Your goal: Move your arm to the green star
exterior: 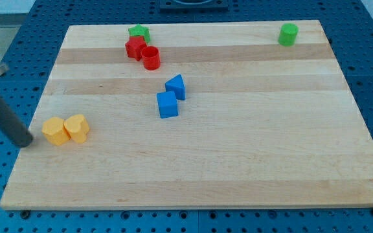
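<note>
The green star (138,32) sits at the top edge of the wooden board (238,155), left of centre, touching a red star (135,47) just below it. My tip (26,143) rests at the board's left edge, far down and left of the green star, right beside a yellow block (55,131).
A red cylinder (151,57) touches the red star. Two blue blocks (175,87) (167,104) lie mid-board. A second yellow block (78,127) adjoins the first. A green cylinder (288,33) stands at the top right.
</note>
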Action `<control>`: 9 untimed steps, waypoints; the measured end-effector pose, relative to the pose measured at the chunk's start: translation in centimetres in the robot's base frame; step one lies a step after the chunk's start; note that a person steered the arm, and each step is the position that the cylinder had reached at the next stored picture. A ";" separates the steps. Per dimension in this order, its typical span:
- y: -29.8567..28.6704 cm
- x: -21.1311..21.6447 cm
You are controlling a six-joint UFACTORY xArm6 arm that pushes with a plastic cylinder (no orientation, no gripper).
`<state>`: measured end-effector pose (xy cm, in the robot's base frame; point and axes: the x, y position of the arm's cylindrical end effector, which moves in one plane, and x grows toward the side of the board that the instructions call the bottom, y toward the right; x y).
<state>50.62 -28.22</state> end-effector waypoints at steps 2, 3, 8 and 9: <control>12.9 -1.1; 15.7 -1.9; 13.1 -10.3; 11.9 -9.2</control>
<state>41.41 -16.31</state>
